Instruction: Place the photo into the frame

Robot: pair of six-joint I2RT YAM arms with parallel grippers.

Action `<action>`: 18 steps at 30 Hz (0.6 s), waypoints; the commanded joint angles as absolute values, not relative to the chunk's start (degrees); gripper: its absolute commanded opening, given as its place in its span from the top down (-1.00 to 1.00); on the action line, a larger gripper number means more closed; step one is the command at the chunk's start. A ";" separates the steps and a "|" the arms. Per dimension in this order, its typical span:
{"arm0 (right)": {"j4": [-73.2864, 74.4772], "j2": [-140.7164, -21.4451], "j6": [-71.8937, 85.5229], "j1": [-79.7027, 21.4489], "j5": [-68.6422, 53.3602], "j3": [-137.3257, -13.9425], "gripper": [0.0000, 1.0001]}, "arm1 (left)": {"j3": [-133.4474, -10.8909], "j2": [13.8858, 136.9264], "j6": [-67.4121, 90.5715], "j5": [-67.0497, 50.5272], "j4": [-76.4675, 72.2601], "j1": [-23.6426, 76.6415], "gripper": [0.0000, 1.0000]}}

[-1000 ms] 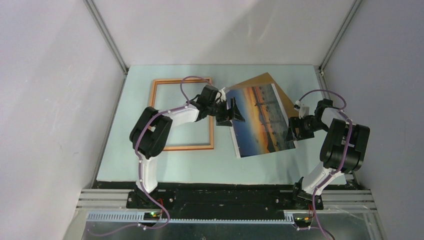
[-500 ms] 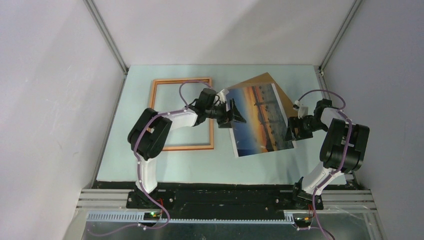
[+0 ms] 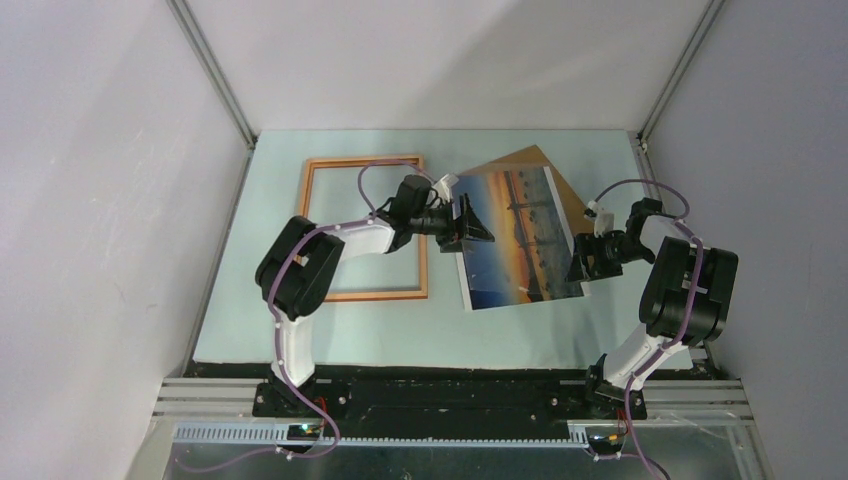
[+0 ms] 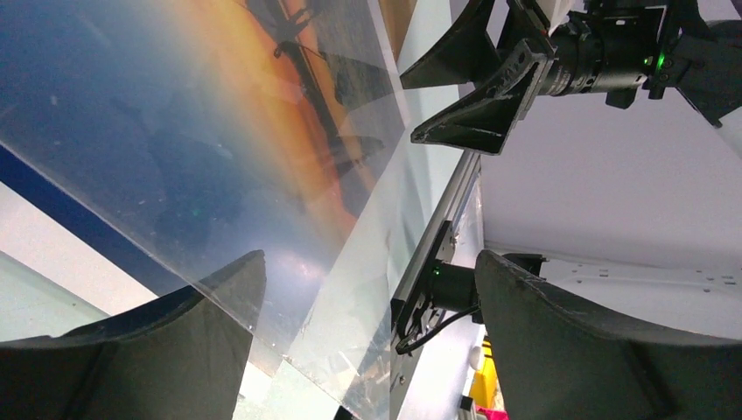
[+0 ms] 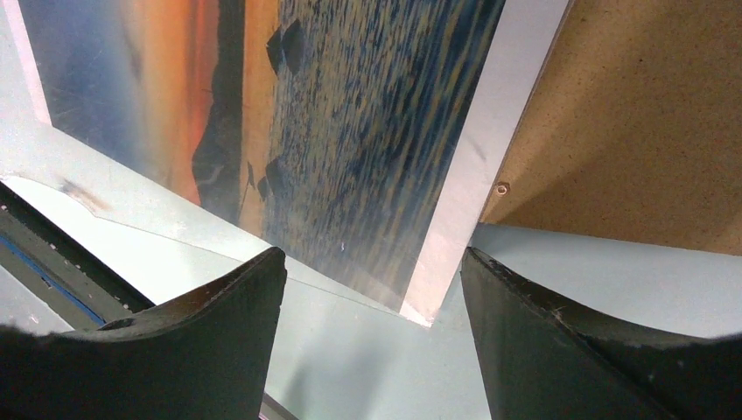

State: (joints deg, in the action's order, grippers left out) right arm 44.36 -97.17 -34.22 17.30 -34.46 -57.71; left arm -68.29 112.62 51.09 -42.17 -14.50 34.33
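glossy sunset photo (image 3: 520, 240), orange sky over blue water, thin white border.

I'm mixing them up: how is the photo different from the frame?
The photo is a full sunset picture; the frame is just an empty wooden outline. The photo sits crooked, partly on a brown board; the frame lies straight. Both are rectangles.
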 commanded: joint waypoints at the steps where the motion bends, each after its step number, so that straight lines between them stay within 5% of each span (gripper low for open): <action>1: 45.09 -97.38 -33.95 16.55 -36.75 -57.44 -0.54 | -71.73 113.67 50.29 -41.14 -17.32 33.85 -0.82; 18: 45.53 -96.58 -33.94 17.32 -37.34 -57.46 -0.54 | -78.52 120.34 47.84 -34.33 -9.08 33.12 0.36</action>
